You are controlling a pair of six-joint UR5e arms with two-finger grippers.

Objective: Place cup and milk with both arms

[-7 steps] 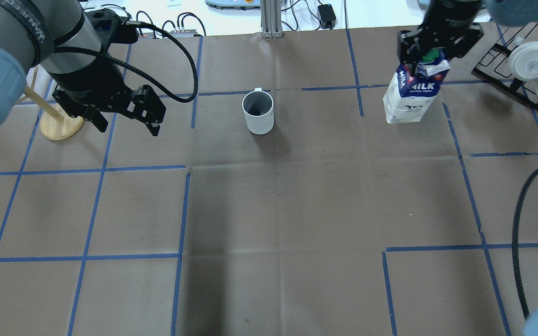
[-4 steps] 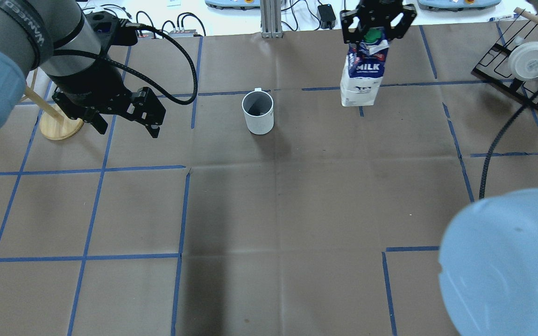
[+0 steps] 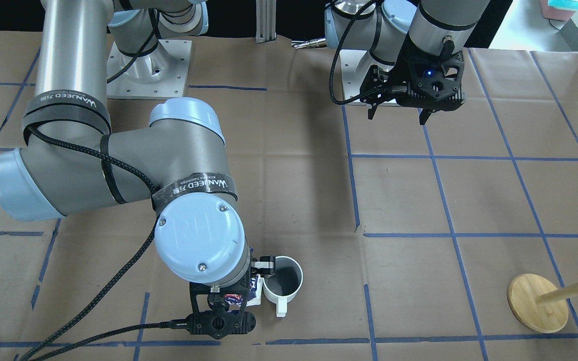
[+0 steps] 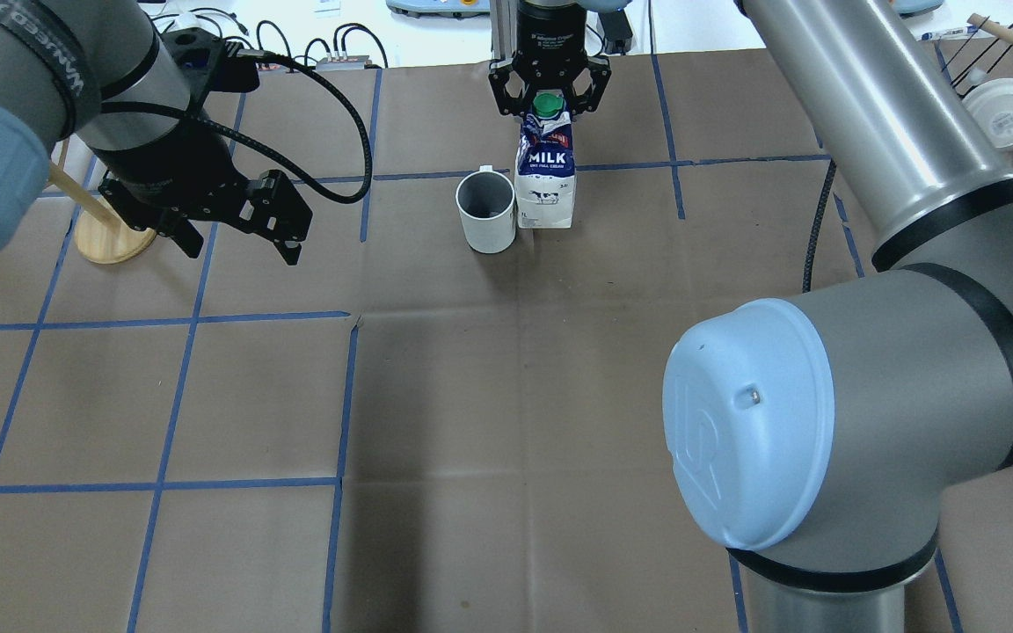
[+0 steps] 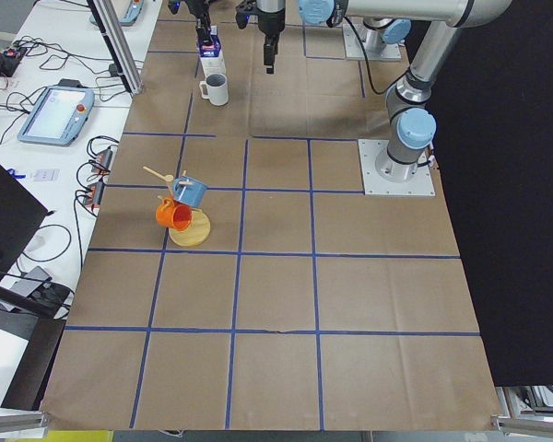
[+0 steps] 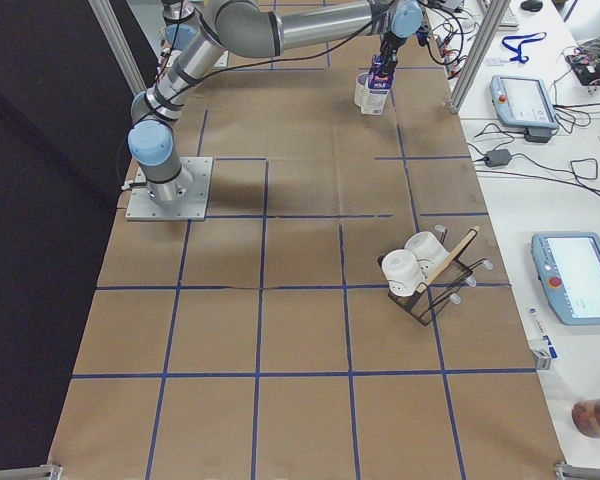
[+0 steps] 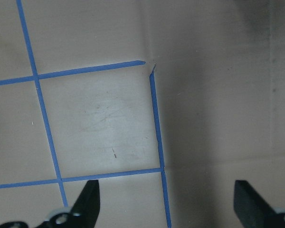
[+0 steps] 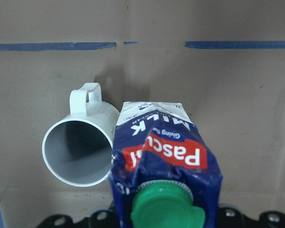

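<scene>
The white cup (image 4: 486, 211) stands on the brown paper at the back middle, handle pointing away. The milk carton (image 4: 546, 180) is upright right beside it, on its right, nearly touching. My right gripper (image 4: 549, 104) is shut on the carton's top by the green cap (image 8: 164, 209). The right wrist view shows the carton (image 8: 166, 152) and the cup (image 8: 78, 152) side by side. I cannot tell whether the carton's base touches the table. My left gripper (image 4: 243, 248) is open and empty, well left of the cup; its fingers (image 7: 88, 202) hang over bare paper.
A wooden mug stand (image 4: 111, 237) stands behind my left gripper, with a blue mug (image 5: 189, 193) and an orange mug (image 5: 170, 215) on it. A black wire rack with white cups (image 4: 999, 114) sits at the back right. My right arm's elbow (image 4: 753, 431) blocks the lower right of the overhead view.
My right arm has carried the milk carton leftward from the back right to just beside the cup, and lower. My left gripper has stayed in place, open.
</scene>
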